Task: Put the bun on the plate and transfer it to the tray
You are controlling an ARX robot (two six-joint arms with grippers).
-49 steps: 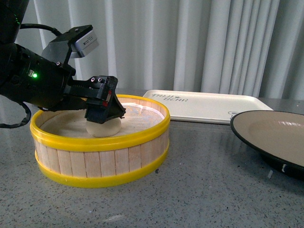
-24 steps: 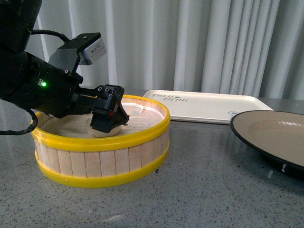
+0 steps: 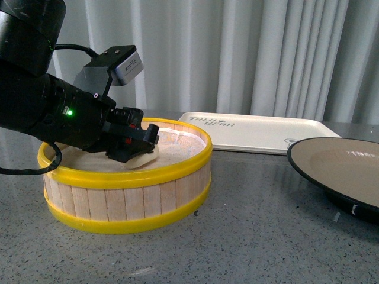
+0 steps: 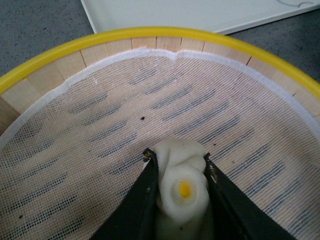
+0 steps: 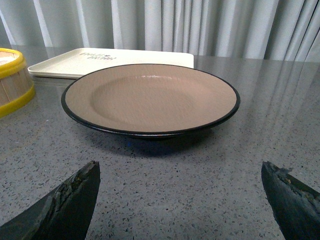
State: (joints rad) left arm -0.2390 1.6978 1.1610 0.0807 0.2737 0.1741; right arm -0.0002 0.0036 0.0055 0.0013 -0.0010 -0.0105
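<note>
Front view: my left fingers (image 3: 133, 147) are down inside the yellow-rimmed steamer basket (image 3: 127, 201). The arm hides nearly all of the bun (image 3: 146, 158), so only a pale sliver shows under the black tips. Left wrist view fills that gap: both fingers (image 4: 142, 205) are pressed against the bun's (image 4: 181, 192) sides, set narrow and holding it. Its pleated top, with a yellow spot, faces the camera above the white mesh liner (image 4: 100, 120), away from the basket wall (image 4: 150, 34). I cannot tell whether the bun rests on the mesh or is clear of it. This view also shows a strip of grey desk (image 4: 40, 25) between the basket rim and the tray (image 4: 200, 10), which the front view does not resolve. Right wrist view: my right fingers (image 5: 70, 205) are spread wide with only desk (image 5: 180, 195) between them, and the plate (image 5: 150, 97) is ahead. The tray (image 5: 100, 60) lies behind the plate, and the basket's edge (image 5: 15, 82) shows at one side. In the front view, bare desk (image 3: 254, 231) runs between the basket and the plate (image 3: 343, 171), whose rim is cut by the frame edge. The tray (image 3: 254, 133) sits farther back, near the curtain.
</note>
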